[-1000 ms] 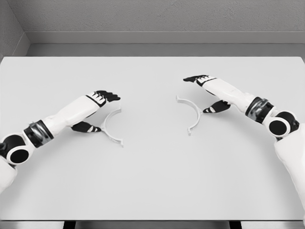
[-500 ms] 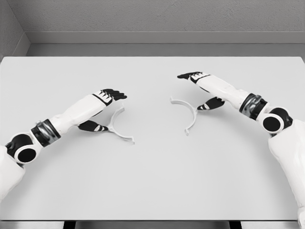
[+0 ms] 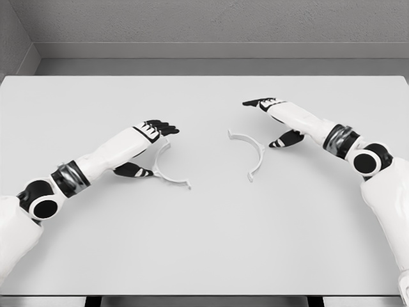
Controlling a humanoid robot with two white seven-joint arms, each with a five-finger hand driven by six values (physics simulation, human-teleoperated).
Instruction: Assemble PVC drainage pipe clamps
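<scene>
Two white half-ring pipe clamps lie on the pale worktop (image 3: 204,243). The left clamp half (image 3: 167,174), at about nine o'clock from centre, opens toward one o'clock; the right clamp half (image 3: 250,153), near two o'clock, opens toward seven o'clock. The left hand (image 3: 146,148) straddles its half, fingers (image 3: 163,128) above, thumb below, only the thumb pushing against it. The right hand (image 3: 276,121) hovers just beside its half, fingers released.

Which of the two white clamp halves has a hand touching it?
The left clamp half: the left hand has its thumb at the arc. The right clamp half lies clear of the right hand.
</scene>
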